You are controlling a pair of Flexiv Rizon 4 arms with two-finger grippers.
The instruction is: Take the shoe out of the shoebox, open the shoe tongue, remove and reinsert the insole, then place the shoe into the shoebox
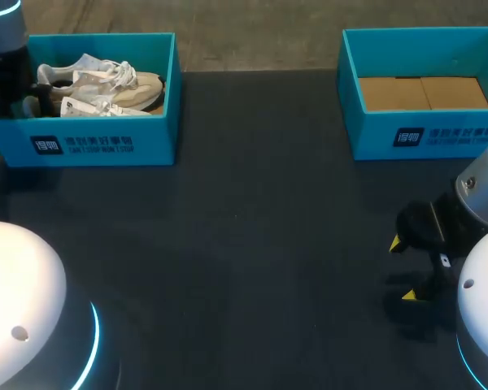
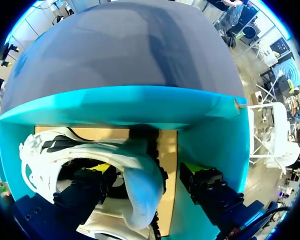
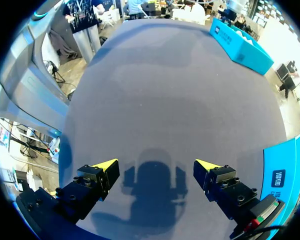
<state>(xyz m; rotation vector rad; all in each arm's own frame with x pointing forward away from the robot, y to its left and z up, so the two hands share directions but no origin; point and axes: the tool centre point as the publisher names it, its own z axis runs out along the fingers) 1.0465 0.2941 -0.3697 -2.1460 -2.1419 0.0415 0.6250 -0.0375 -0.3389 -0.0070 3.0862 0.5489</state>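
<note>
A white and beige sneaker [image 1: 106, 85] lies in the teal shoebox [image 1: 106, 142] at the table's back left. My left arm [image 1: 4, 73] comes down into that box at its left end. In the left wrist view my left gripper [image 2: 149, 167] is open and straddles the heel of the sneaker [image 2: 140, 190]. One finger sits inside the shoe's opening, and the other stands outside it with bare cardboard showing between it and the heel. Near the front right edge my right gripper [image 1: 403, 268] [image 3: 157, 165] hangs open over bare table, holding nothing.
A second teal box [image 1: 423, 138] with a bare cardboard floor stands at the back right, just behind my right arm. Its wall [image 3: 282, 180] shows beside the right gripper. Dark tabletop [image 1: 252, 227] stretches between the two boxes.
</note>
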